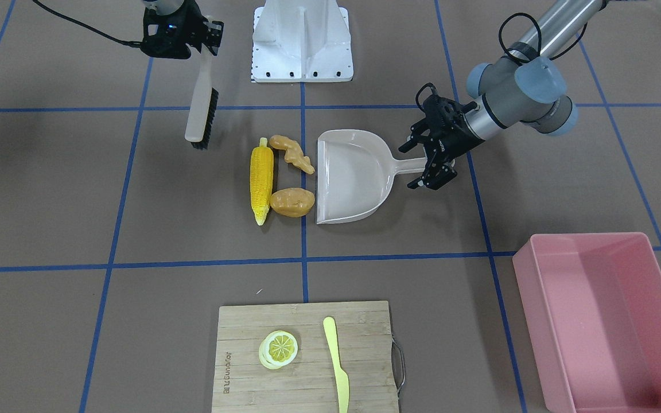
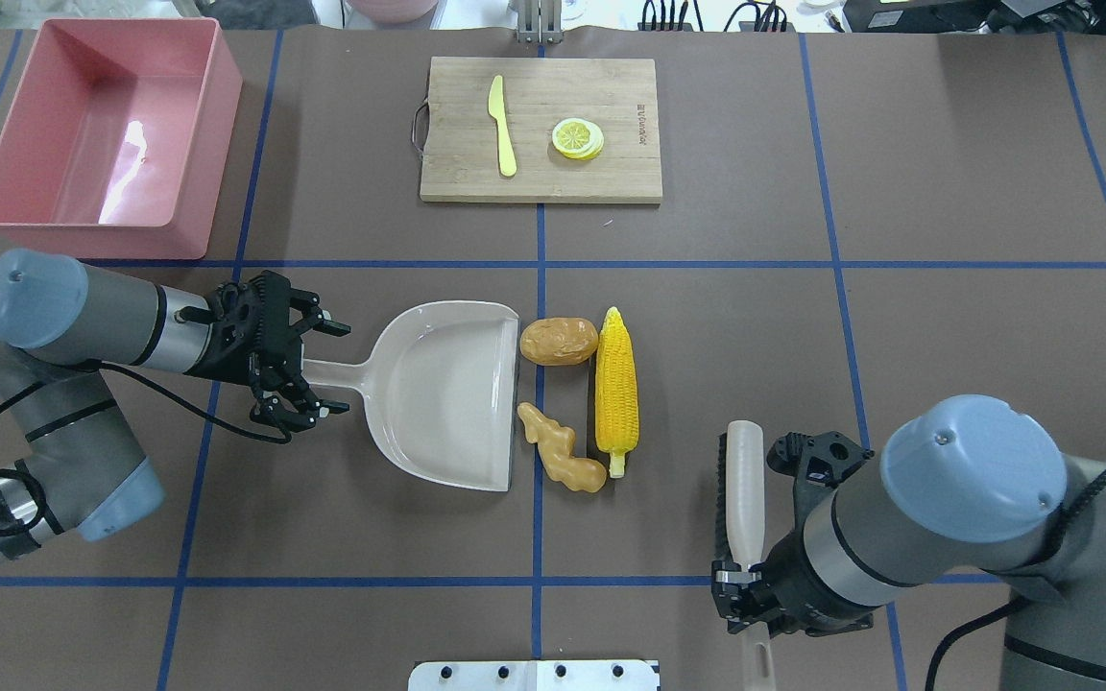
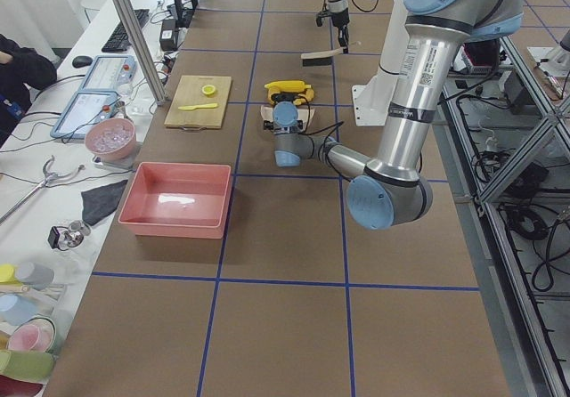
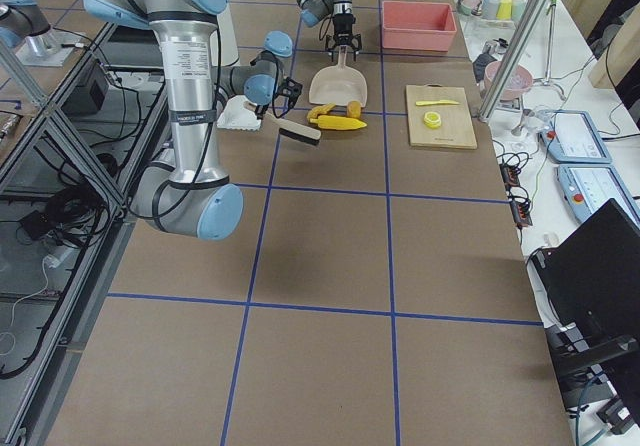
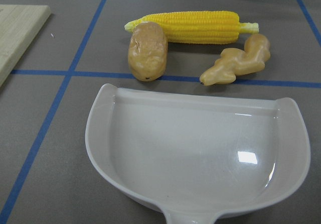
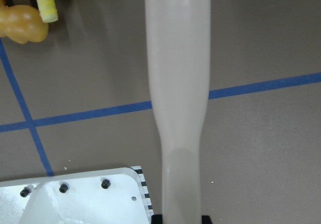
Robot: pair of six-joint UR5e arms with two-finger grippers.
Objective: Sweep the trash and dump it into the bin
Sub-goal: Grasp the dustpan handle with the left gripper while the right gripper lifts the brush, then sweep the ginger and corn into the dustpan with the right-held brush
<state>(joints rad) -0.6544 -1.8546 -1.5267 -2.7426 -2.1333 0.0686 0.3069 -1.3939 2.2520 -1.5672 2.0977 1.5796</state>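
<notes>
**Line-up at the dustpan [image 2: 438, 393] mouth**

Corn [image 2: 616, 392], ginger [image 2: 561, 451] & potato [image 2: 559, 341] lie mid-table, just off pan's front edge. L gripper [image 2: 342, 369], jaws wide, straddles pan handle w/o clamping. R gripper [image 2: 743, 585] clenches brush [image 2: 743, 480]. Pink bin [image 2: 217, 134]: table's far-left corner.

Silver arms [image 2: 121, 321], blue-grey caps [image 2: 973, 451], black pincers [image 2: 332, 369] [image 2: 743, 587]

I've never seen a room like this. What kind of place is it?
Probably a robot lab, not a kitchen: a left arm and a right arm holding a brush work over a table gridded with blue tape, the corn is a toy, and a keyboard sits alongside.
</notes>
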